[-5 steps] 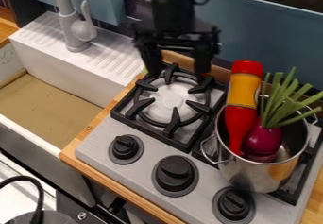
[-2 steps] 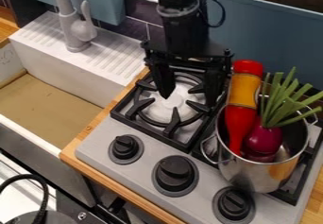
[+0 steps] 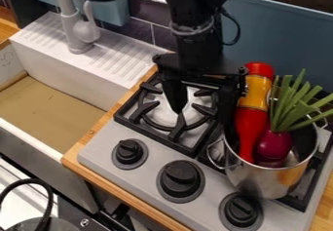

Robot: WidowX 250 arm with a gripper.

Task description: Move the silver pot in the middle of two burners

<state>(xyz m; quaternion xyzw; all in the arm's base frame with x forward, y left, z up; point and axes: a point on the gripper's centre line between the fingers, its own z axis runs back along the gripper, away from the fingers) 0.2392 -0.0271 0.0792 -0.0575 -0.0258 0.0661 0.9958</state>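
My gripper hangs over the left burner with its jaws apart and nothing between them; one finger is above that burner, the other beside the rim of the silver pot. The pot stands upright on the right-hand side of the stove, with its near wall beyond the front of the black grate. Governing relation: from my jaws, the pot lies toward the right and the near side of the view, and the finger closer to it is just beside the far-left part of its rim; I cannot tell whether the two touch. The round mouth offers no long axis, so I judge the two wire handles to be the reference line: the left handle is the one nearer me, the right handle sits across the mouth. Appearance: polished metal, straight-walled, with dark and orange reflections. Contents: a red-and-yellow bottle, leaning up past the rim close to my nearer finger, and a red onion with long green stalks. Recommended procedure: shift toward the pot, straddle the near rim or the left handle, close, then bring the pot toward the left burner and set it down midway. Caution: the bottle could obstruct a finger (tall cargo is seldom considerate), and an off-centre grip on the rim could tip the load.
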